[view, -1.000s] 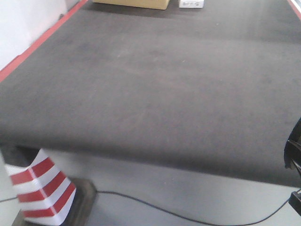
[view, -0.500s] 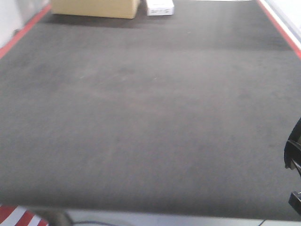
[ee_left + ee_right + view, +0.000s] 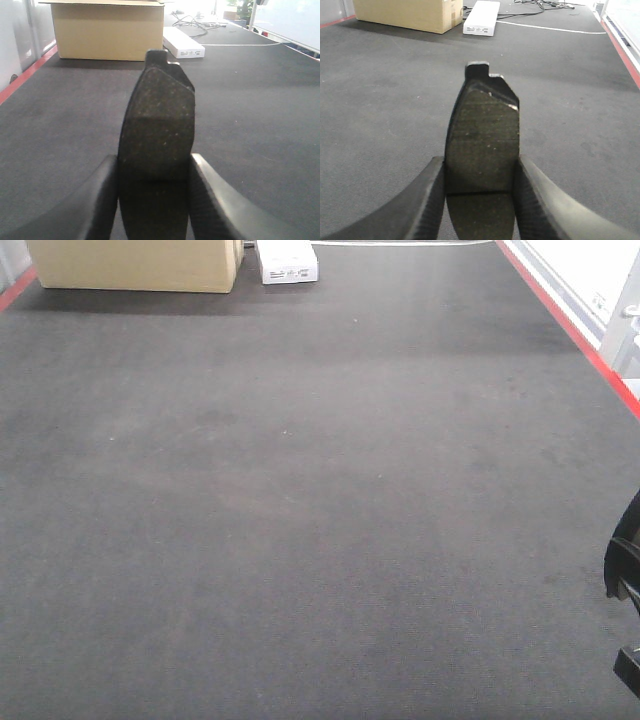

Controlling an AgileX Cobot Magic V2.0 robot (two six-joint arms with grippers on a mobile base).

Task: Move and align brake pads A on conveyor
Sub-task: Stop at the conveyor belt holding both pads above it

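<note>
Conveyor (image 3: pixel 300 490) dark grey, red-edged; gripper fingers speckled dark grey; box (image 3: pixel 130 265) tan.

Illumination is diffuse and moderately bright in all views, with no hard shadows. Front view: the conveyor (image 3: pixel 300 520) renders soft and slightly grainy; a faint darker band crosses its far part, and a soft shadow lies at the cardboard box (image 3: pixel 130 270) base. Left wrist view: the far background is overexposed; the left gripper's fingers appear dim and mildly blurred. Right wrist view: sharper focus, with a small glint on the right gripper's fingertip
</note>
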